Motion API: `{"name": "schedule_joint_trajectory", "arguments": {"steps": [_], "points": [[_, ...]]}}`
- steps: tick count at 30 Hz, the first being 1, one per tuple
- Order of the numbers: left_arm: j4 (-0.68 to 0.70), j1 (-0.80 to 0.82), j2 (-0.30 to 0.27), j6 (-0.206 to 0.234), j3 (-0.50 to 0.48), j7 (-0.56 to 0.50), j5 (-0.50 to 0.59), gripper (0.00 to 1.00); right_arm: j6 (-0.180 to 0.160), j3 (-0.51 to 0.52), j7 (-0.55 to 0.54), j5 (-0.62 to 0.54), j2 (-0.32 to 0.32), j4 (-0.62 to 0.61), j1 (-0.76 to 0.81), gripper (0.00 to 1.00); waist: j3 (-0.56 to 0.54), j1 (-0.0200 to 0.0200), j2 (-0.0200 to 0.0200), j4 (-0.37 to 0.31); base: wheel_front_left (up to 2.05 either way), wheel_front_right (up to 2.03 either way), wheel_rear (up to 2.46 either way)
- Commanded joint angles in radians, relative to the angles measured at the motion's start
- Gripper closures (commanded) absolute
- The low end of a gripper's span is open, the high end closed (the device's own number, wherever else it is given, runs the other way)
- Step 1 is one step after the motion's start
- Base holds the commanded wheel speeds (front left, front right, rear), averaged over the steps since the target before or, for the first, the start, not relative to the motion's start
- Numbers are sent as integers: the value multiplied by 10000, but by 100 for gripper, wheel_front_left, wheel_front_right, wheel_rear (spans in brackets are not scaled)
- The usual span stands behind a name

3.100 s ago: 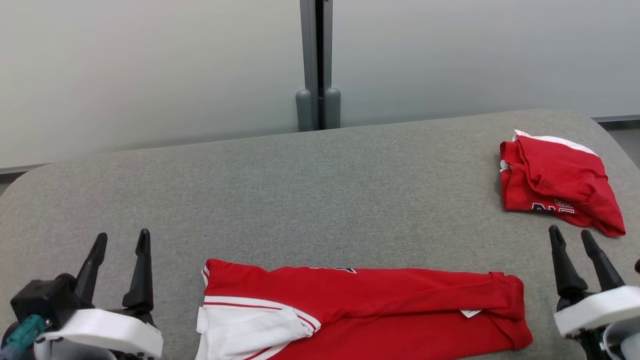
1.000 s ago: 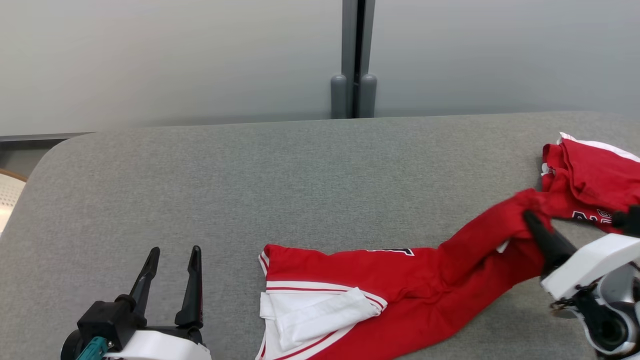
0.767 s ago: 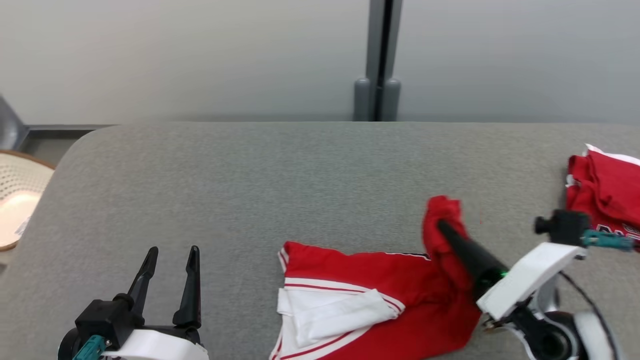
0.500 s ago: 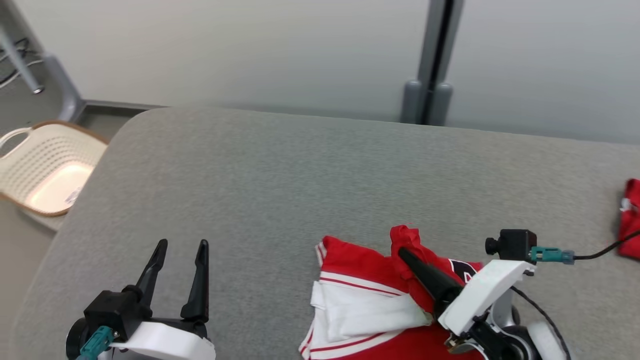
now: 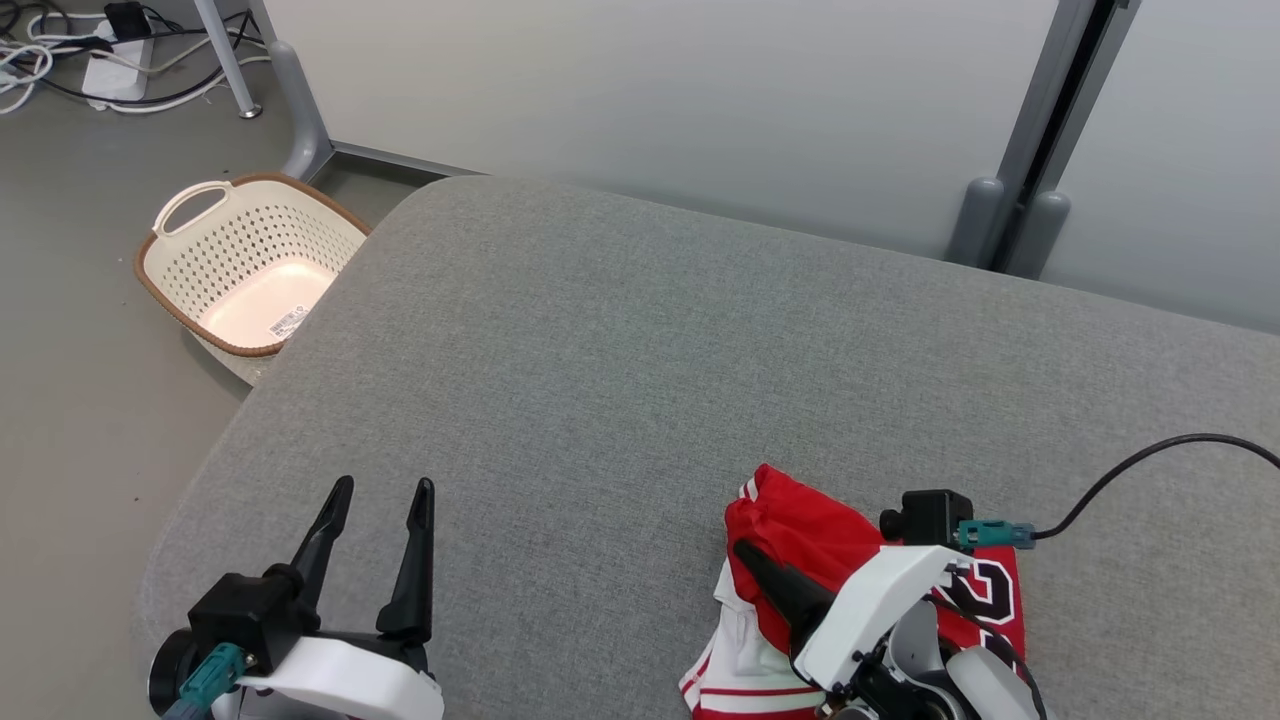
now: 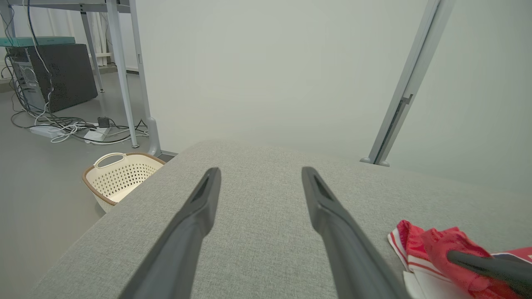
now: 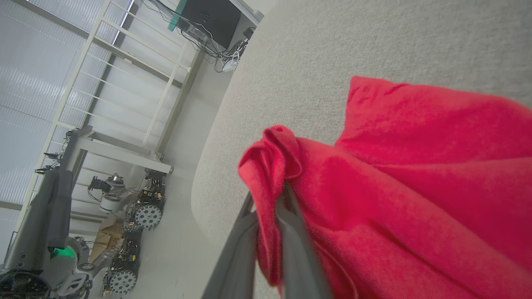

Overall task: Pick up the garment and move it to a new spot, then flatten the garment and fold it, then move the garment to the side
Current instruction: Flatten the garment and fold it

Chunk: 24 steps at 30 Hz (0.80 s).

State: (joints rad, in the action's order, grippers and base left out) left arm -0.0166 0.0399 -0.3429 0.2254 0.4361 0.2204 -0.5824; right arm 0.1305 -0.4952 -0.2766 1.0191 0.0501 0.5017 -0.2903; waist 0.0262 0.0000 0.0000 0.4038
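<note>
A wide table (image 5: 620, 350) padded in grey woven cloth, with rounded corners, takes up most of the head view. Behind it stand pale frosted partition panels (image 5: 650, 90), joined by a grey post (image 5: 1040, 130) with two rounded feet at the table's far edge. Off the table's left corner, on the grey floor (image 5: 80, 330), sits a cream perforated laundry basket (image 5: 260, 235) with a brown rim. Beyond it a metal desk leg (image 5: 300, 100) rises beside a tangle of cables and a power strip (image 5: 110, 70). The left wrist view adds a dark computer tower (image 6: 54, 79) under that desk. The right wrist view shows tall blinds and some wheeled machines (image 7: 141, 216) parked on the floor.

The red jersey (image 5: 800, 520), trimmed in white and bearing a numeral 2, lies bunched at the table's near edge, right of centre. The right gripper (image 7: 270, 199) has its fingers pressed close together on a raised fold of the red cloth, which wraps over the fingertips. A black cable (image 5: 1130, 470) arcs over the table from that wrist's camera.

The left gripper (image 5: 385, 487) hovers over bare cloth near the table's left corner, fingers spread wide with nothing between them, well apart from the jersey.
</note>
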Motion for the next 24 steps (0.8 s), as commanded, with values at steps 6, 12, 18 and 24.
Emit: {"name": "schedule_joint_trajectory", "arguments": {"steps": [6,12,18,24], "points": [[-65,42,-95,40,-140,95,-63,0,4,-637,784,219,21,688,-564,0,-10,0,0,-394,0,0,0],[-75,-62,-110,24,-294,194,-144,0,2,-810,1478,102,409,230,-912,0,-81,0,0,-1145,0,0,0],[-56,-181,-125,70,-558,303,-154,0,2,-900,2567,-581,1488,-957,-1043,0,-211,0,0,-2042,0,0,0],[36,-370,-79,117,-955,405,-72,0,2,-476,3900,-1967,2459,-1620,-911,0,-413,0,0,-2837,0,0,0]]}}
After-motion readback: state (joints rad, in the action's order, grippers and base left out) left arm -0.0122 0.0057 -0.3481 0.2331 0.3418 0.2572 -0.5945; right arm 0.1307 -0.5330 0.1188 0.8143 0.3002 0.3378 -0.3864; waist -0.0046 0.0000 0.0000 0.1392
